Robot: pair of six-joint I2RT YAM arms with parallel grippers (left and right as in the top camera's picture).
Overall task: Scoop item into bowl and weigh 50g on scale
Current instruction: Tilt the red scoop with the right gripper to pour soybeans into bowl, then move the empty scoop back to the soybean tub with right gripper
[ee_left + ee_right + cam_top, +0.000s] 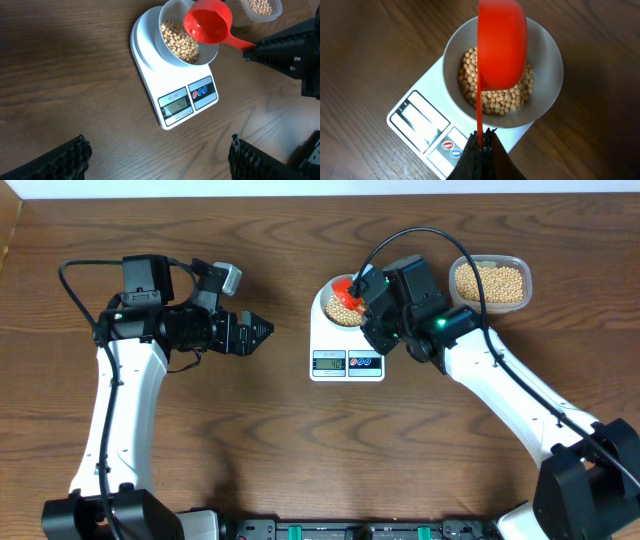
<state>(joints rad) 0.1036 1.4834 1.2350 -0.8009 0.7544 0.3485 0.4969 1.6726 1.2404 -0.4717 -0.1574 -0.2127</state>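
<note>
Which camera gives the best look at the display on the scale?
The left wrist view: the display faces it, unobstructed, with fairly large digits. Overhead shows it tiny; the right wrist view shows it slanted and washed out.

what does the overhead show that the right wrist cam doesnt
Only overhead: the left gripper, open, well left of the scale, and the clear tub of beans right of the scale. Only right wrist: a close look at the right gripper shut on the handle of the red scoop, which is tilted. Both: the scoop over the bowl, beans inside it, bowl on the scale.
</note>
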